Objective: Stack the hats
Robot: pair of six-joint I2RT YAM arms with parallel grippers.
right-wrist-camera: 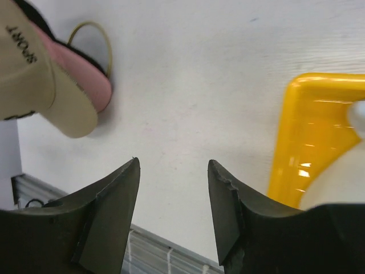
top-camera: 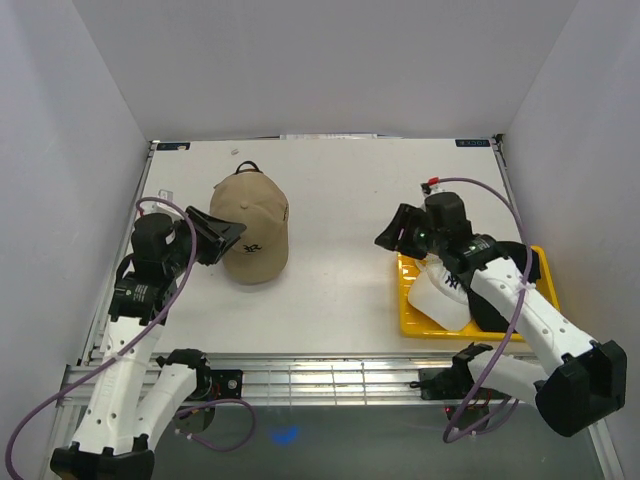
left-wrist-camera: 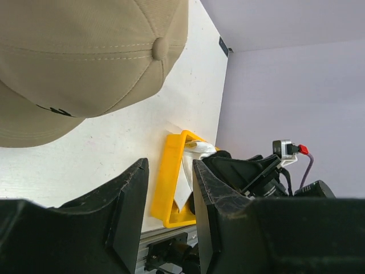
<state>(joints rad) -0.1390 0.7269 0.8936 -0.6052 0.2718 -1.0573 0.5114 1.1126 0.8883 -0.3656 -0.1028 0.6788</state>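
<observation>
A tan cap (top-camera: pixel 252 222) with a dark logo sits at the table's left-middle. It fills the top of the left wrist view (left-wrist-camera: pixel 85 57). In the right wrist view its brim (right-wrist-camera: pixel 40 85) lies over a pink cap's brim (right-wrist-camera: pixel 88 74). A white cap (top-camera: pixel 438 292) lies in the yellow tray (top-camera: pixel 408 318). A black cap (top-camera: pixel 522 262) lies to the right of it, partly hidden by my right arm. My left gripper (top-camera: pixel 228 243) is open and empty, just left of the tan cap (left-wrist-camera: pixel 169 165). My right gripper (top-camera: pixel 386 228) is open and empty over bare table left of the tray (right-wrist-camera: pixel 174 162).
A gold wire loop (right-wrist-camera: pixel 97 31) shows behind the pink brim. The yellow tray's corner (right-wrist-camera: pixel 311 131) is right of my right fingers; the tray (left-wrist-camera: pixel 170 171) also shows between my left fingers. White walls close in the table on three sides. A metal rail (top-camera: pixel 320 375) runs along the near edge.
</observation>
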